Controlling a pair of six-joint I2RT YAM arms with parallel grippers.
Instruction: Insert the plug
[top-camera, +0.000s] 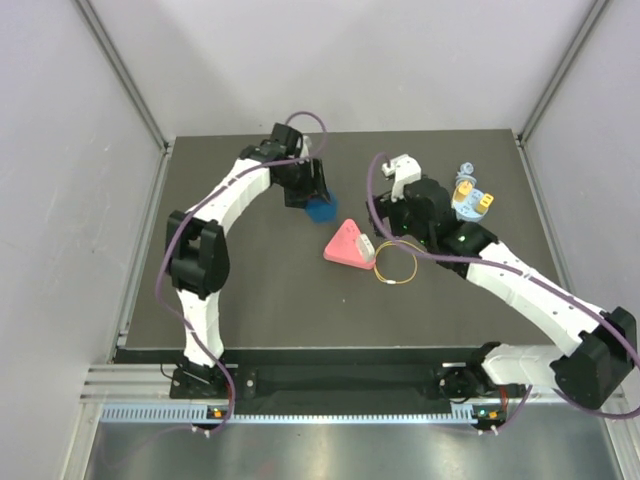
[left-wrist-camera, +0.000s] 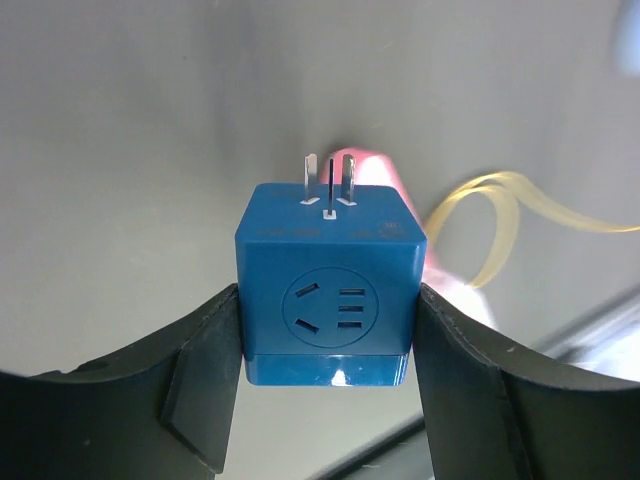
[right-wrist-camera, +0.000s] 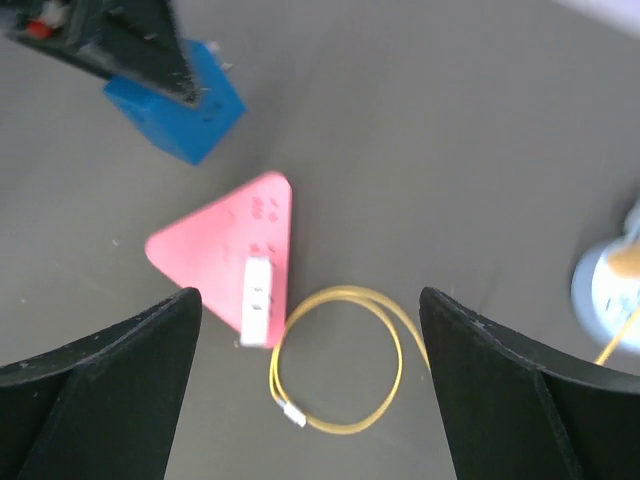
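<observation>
Sharp only from above: plug (top-camera: 483, 203) on pale blue fixture (top-camera: 462, 212), toward the table (top-camera: 260, 290) right-rear corner (a blur in the right wrist view). Thin yellow cable (right-wrist-camera: 400, 360) looped beside pink triangle (right-wrist-camera: 215, 250), under wide-spread right gripper (right-wrist-camera: 310, 295). Farther left, blue adapter cube (left-wrist-camera: 325, 250) pinched in left gripper (left-wrist-camera: 328, 290), prongs (left-wrist-camera: 330, 180) visible up close only. Bare room toward near edge.

Soft, even overhead light; I see only faint shadows on the tabletop (top-camera: 260, 300). My right wrist feed is blurred only in part. Left wrist: blue cube (left-wrist-camera: 327, 300) sharp, background defocused, glare on its lower edge.
</observation>
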